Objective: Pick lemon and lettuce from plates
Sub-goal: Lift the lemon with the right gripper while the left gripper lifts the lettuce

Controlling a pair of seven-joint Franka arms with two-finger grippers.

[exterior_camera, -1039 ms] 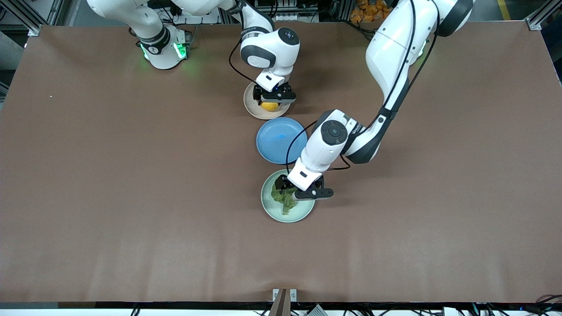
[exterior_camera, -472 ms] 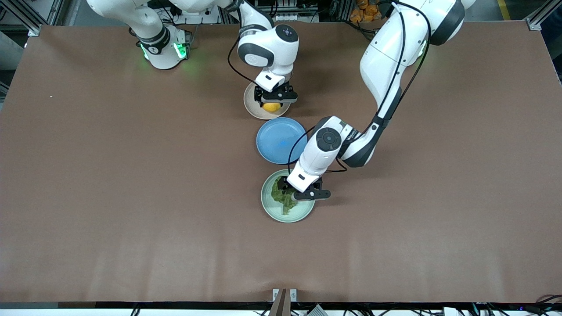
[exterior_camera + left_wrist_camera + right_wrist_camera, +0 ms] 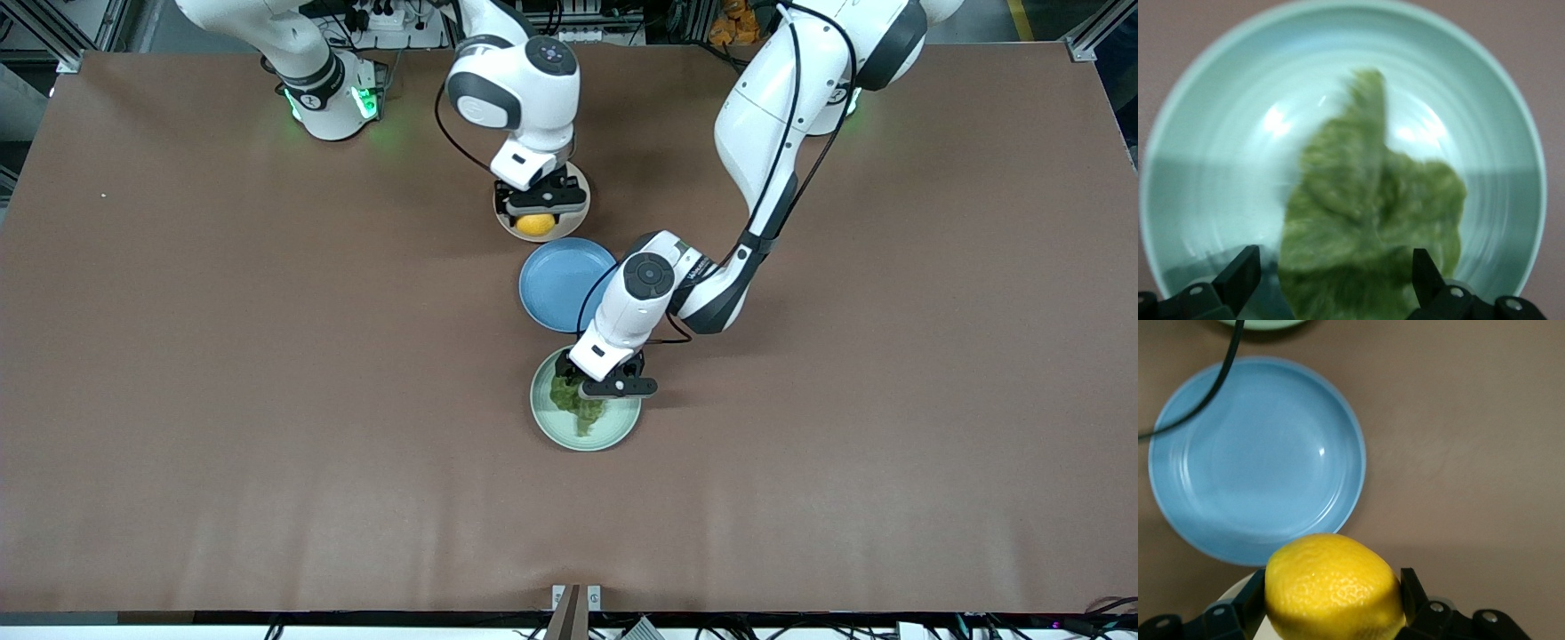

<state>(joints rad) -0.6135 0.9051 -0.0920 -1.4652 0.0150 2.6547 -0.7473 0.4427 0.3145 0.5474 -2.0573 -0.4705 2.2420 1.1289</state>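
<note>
The right gripper (image 3: 535,216) was closed on the lemon (image 3: 534,224), with one finger (image 3: 1250,600) on each side of the fruit, and it held the lemon over the beige plate (image 3: 576,213), at the edge of this plate that is toward the front camera. In the right wrist view the lemon (image 3: 1334,587) filled the space between the fingers, and the blue plate (image 3: 1258,457) lay under it on the brown table (image 3: 267,373), with a black cable (image 3: 1218,380) crossing over the plate's edge.

The left gripper (image 3: 594,391) was wide open and low over the green plate (image 3: 622,433), which is the plate nearest to the front camera. The lettuce (image 3: 576,406) lay flat in this plate. In the left wrist view the two fingers (image 3: 1238,277) stood on both sides of the wide end of the leaf (image 3: 1371,233), and they did not hold it; I could not tell if they touched the plate (image 3: 1198,167).

The three plates made a short row in the middle of the table, with the blue plate (image 3: 556,284) between the other two and just beside the beige one. The left arm's wrist covered one edge of the blue plate and part of the green plate's rim.
</note>
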